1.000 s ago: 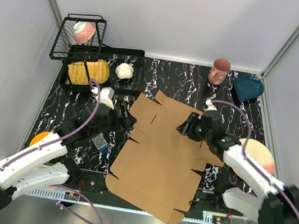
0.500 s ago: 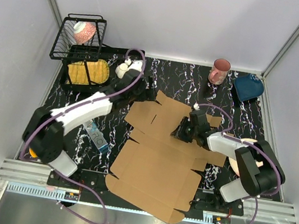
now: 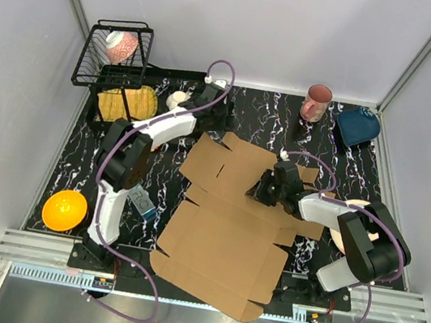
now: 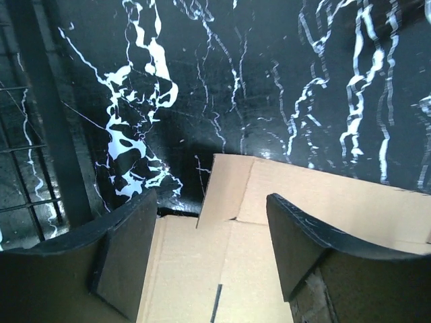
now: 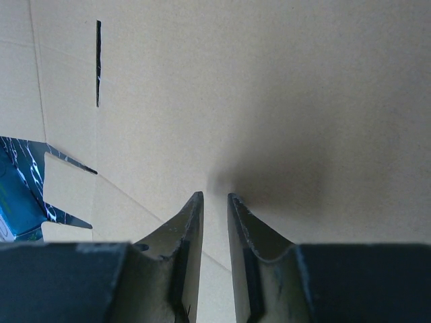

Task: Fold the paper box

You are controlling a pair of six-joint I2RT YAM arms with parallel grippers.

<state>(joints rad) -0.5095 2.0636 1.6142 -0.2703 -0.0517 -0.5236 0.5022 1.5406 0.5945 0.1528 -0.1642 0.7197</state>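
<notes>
The paper box (image 3: 231,217) is a flat brown die-cut cardboard sheet with flaps, lying in the middle of the table. My left gripper (image 3: 223,124) reaches over its far left corner. In the left wrist view it (image 4: 212,249) is open, with the cardboard (image 4: 269,222) and a flap edge below between the fingers (image 4: 128,252). My right gripper (image 3: 260,191) sits low over the far middle of the sheet. In the right wrist view it (image 5: 215,198) is shut with only a narrow slit, tips down close to the cardboard (image 5: 269,87), holding nothing.
A black wire basket (image 3: 94,48) and a black tray (image 3: 191,80) with a yellow item (image 3: 126,102) stand far left, a white object (image 3: 178,101) beside them. A pink mug (image 3: 317,102) and blue dish (image 3: 358,125) stand far right. An orange bowl (image 3: 64,210) and small blue box (image 3: 142,201) lie left.
My left arm has swung from the near left up to the far left corner of the cardboard, uncovering the orange bowl. My right gripper has come down onto the sheet.
</notes>
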